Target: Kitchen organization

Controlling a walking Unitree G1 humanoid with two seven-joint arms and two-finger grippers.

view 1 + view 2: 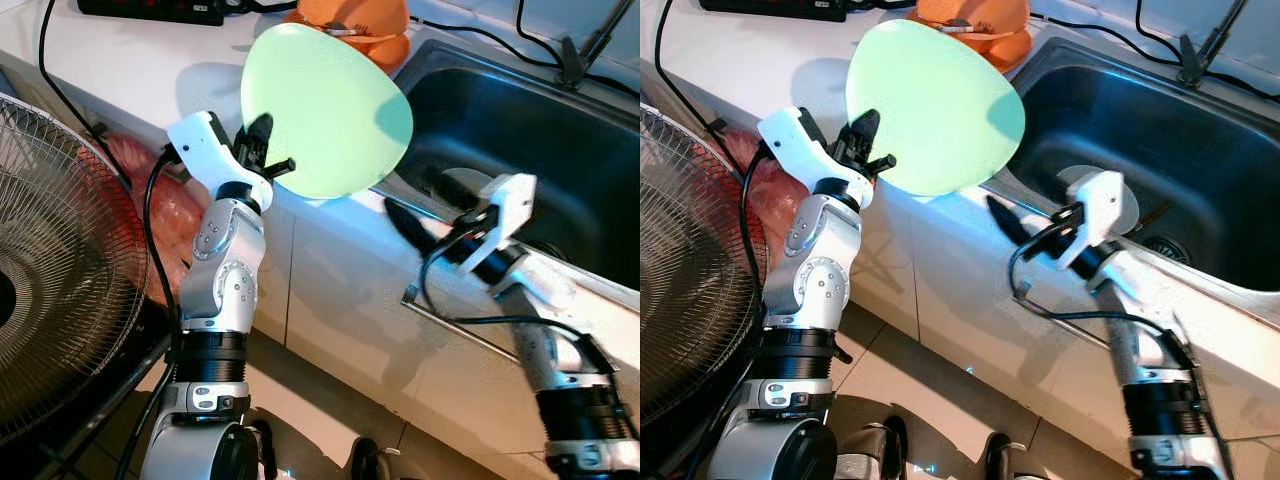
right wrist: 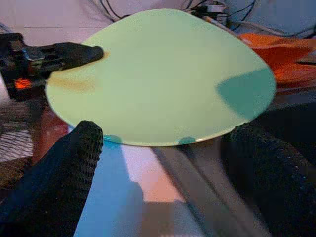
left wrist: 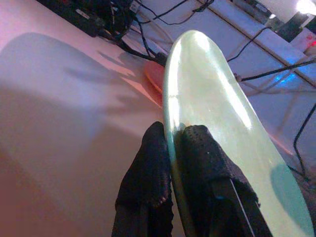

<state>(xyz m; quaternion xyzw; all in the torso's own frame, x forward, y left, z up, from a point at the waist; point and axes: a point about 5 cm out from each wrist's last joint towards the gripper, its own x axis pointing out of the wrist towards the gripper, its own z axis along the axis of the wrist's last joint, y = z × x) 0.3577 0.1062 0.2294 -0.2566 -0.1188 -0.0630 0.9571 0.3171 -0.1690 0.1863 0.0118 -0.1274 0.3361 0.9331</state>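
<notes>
White cabinet fronts (image 1: 340, 290) run below a pale countertop (image 1: 140, 70), with a wire fan (image 1: 60, 290) close on the robot's left. Nearest, the right gripper (image 1: 1025, 225) hangs just above the counter edge, its two black fingers spread wide and holding nothing. Higher up, the left gripper (image 1: 262, 150) pinches the rim of a pale green plate (image 1: 325, 110), one finger on each face, the plate tilted above the counter edge beside the dark sink (image 1: 520, 140). Behind the plate sits an orange bowl (image 1: 375, 25), and black cables (image 1: 480, 35) trail along the back of the counter.
</notes>
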